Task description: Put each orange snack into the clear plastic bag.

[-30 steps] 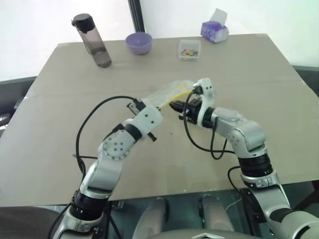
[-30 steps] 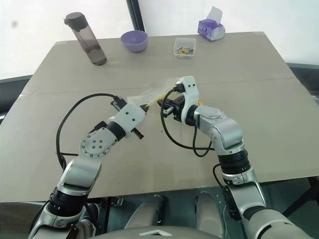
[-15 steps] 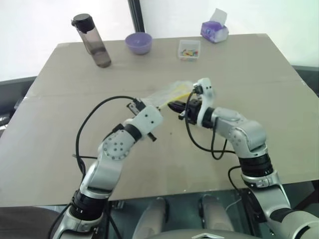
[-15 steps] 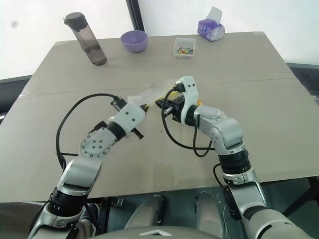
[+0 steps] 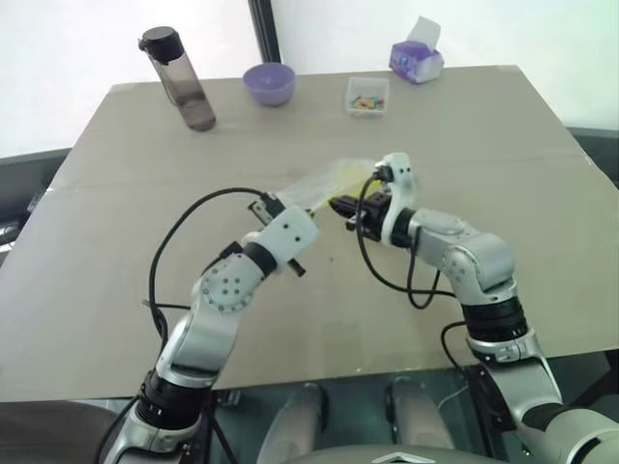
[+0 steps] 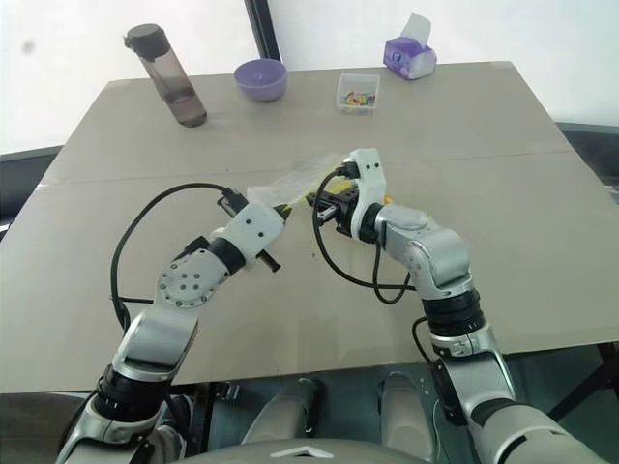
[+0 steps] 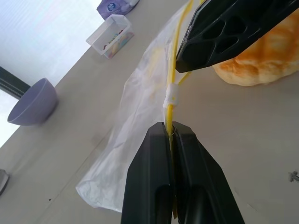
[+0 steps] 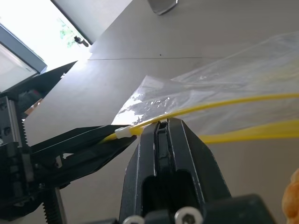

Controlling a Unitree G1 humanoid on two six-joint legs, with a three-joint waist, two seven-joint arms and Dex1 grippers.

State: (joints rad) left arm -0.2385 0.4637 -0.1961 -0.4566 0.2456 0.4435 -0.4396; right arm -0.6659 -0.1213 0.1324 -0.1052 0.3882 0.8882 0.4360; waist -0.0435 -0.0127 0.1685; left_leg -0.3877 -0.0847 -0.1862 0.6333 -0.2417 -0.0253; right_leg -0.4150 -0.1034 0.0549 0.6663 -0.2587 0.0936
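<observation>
Big beige table (image 5: 503, 126) with a thin seam running across it, lit pretty bright from behind. White wall or window at 12 o'clock, split by a dark vertical post (image 5: 263, 29). Along the far edge: smoky water bottle (image 5: 180, 79) at 11, purple bowl (image 5: 269, 84) next to it, small clear box (image 5: 368, 97) and purple tissue pack (image 5: 417, 58) toward 1.
</observation>
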